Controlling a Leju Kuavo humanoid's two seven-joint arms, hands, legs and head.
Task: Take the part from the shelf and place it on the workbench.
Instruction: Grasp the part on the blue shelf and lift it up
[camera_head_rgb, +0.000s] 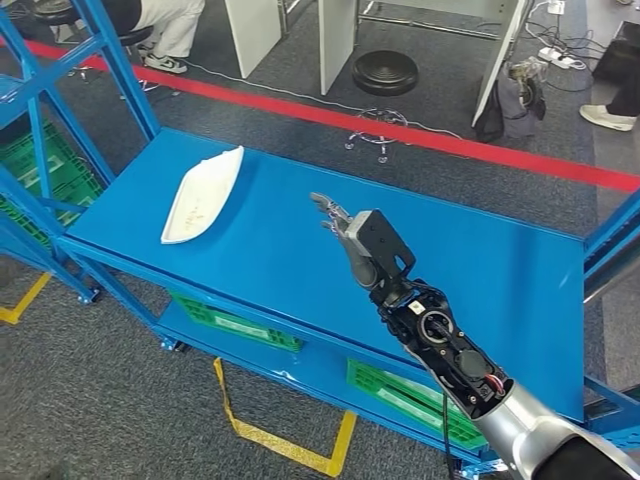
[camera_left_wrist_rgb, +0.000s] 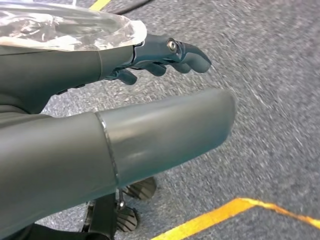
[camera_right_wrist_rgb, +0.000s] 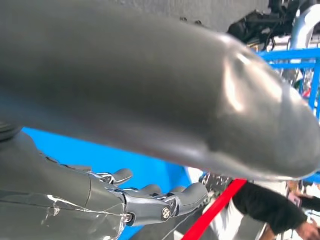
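Part (camera_head_rgb: 202, 194): white, flat, elongated moulded piece — boat-like outline, pointed at its far end, wider at the near end, with a shallow raised rim. Faint markings near its middle, too small to read. It lies flat on the blue table (camera_head_rgb: 468, 270), at the far-left part of the top, long axis running near-left to far-right.

Table top is glossy blue sheet metal on a blue frame; a lower blue shelf (camera_head_rgb: 302, 365) sits beneath it carrying green crates (camera_head_rgb: 411, 395). More blue framing rises at the left (camera_head_rgb: 41, 150), with another green crate (camera_head_rgb: 45, 170) behind it. Floor is dark grey carpet with yellow tape (camera_head_rgb: 287, 445) near the robot and a red line (camera_head_rgb: 423, 135) running across beyond the table. Past the line: white panels (camera_head_rgb: 336, 40), a round black base (camera_head_rgb: 385, 72), a person's legs and shoes at far left (camera_head_rgb: 170, 40).

Right robot hand (camera_head_rgb: 349, 232) is above the middle of the table, fingers extended and spread, nothing in it. Part lies well apart from it, to the left and slightly farther away — no contact.

Left robot hand (camera_left_wrist_rgb: 151, 55) hangs over the carpet, fingers stretched out straight and holding nothing; how far apart they are is hard to judge from this angle.
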